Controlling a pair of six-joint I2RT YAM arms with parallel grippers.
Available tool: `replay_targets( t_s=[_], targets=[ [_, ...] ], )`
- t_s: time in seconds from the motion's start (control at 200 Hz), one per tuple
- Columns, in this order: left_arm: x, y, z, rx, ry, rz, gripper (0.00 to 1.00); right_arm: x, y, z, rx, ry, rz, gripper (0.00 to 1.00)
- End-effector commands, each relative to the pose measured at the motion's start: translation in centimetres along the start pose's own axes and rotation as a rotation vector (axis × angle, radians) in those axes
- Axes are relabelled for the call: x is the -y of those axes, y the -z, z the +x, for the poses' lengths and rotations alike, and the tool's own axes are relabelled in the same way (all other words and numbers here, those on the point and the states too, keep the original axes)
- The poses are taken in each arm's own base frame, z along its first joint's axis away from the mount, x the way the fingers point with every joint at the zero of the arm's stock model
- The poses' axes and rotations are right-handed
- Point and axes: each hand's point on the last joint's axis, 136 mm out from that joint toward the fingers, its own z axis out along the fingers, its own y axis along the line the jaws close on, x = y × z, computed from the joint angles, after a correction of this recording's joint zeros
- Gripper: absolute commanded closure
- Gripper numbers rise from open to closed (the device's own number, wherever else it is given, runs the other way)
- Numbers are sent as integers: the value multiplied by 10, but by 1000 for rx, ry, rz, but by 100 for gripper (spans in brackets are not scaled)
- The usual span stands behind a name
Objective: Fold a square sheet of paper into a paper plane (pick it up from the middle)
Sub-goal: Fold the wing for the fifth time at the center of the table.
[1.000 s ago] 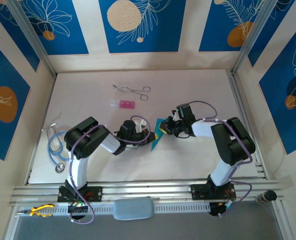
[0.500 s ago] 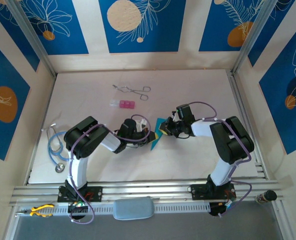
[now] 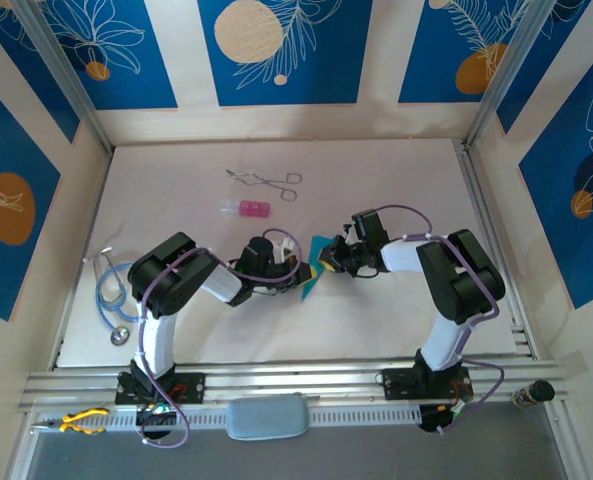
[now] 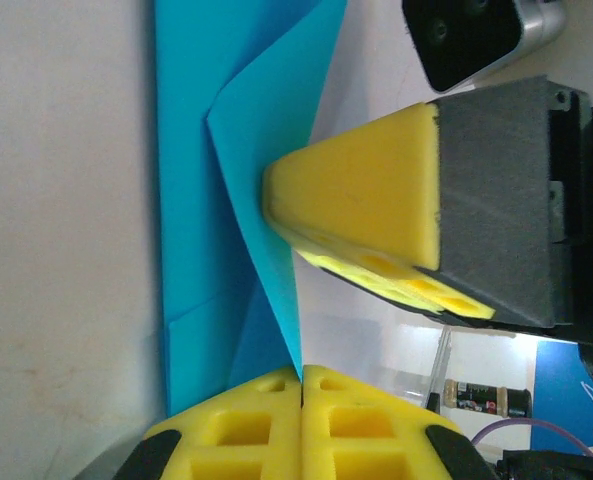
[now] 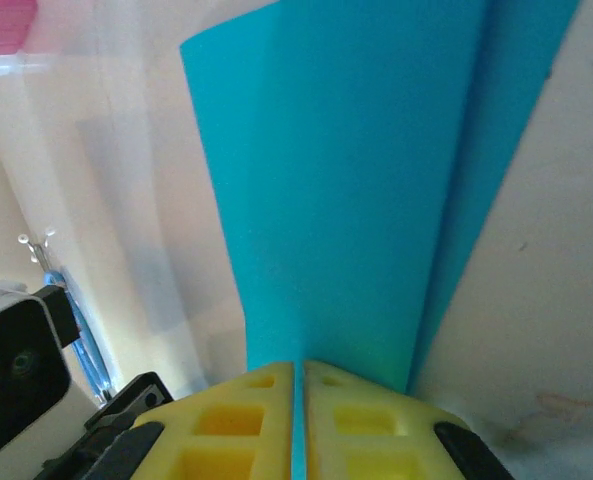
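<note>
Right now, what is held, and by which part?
The paper plane, by both: the left end effector pinches the narrow end of its raised flap, the right end effector that flap's edge.

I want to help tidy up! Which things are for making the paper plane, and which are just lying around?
For the job:
folded blue paper

Just lying about:
forceps
pink block
stethoscope
yellow pliers

Top view bright, even; I see soft shadows under arms. Wrist views: paper sharp, saturated; pads close, slightly soft; background washed out.
</note>
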Motion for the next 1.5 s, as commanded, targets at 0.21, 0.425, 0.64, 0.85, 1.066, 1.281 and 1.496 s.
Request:
replay_targets(
  t_s=[0.21,0.425,0.64,0.85,1.066,1.281,1.496],
  targets=[
    [-57,9,10,-11,85,-179,90,15,-9,1,-32,-23,41,89],
    [-54,18,18,-61,51,-225,76,16,-10,2,-37,-27,42,89],
    [-45,22,30,-161,-6,-253,70,14,-9,2,-40,-29,39,89],
    [-37,25,35,-243,-97,-324,67,12,-9,3,-41,-27,34,89],
    [-37,27,39,-298,-142,-377,69,12,-8,3,-42,-29,35,89],
    [-36,26,43,-326,-164,-394,72,12,-8,4,-43,-28,34,89],
    [-39,24,46,-334,-161,-399,75,10,-7,4,-42,-25,30,89]
  ],
)
